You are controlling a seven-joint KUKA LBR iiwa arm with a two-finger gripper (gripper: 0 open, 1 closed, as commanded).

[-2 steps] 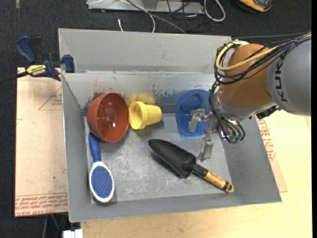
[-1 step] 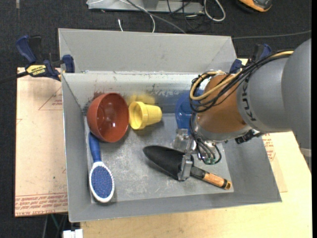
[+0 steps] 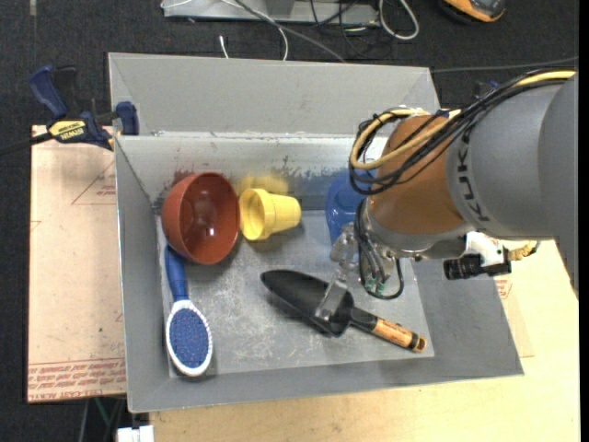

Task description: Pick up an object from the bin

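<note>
Jaws stand low over the small garden trowel, and whether they are parted or pressed together cannot be told, since the metal tip of the gripper [image 3: 329, 313] is seen from above against the tool's dark neck. That tip meets the black-bladed trowel with a wooden handle [image 3: 290, 291] just where the blade narrows into the shaft; whether it clasps the shaft or only rests on it is unclear.

The trowel lies flat on the floor of the grey metal bin [image 3: 248, 353], in the right half and toward the near wall. Its blade points up and to the left, and its pale orange handle end runs down to the right, close to the near wall.

Above the gripper sits the arm's orange wrist cover [image 3: 414, 196], with black and yellow cables looped round it, and the grey arm comes in from the right.

Behind the wrist, against the far wall, a blue rounded thing [image 3: 340, 212] shows in part; its kind cannot be made out. Left of it a yellow plastic cup [image 3: 269, 213] lies on its side, mouth to the left, touching or nearly touching a red-brown round bowl [image 3: 201, 217] in the far left corner. Along the left wall lies a brush with a blue handle and an oval white head of blue bristles [image 3: 189, 336], head toward the near wall, well apart from the trowel.
</note>
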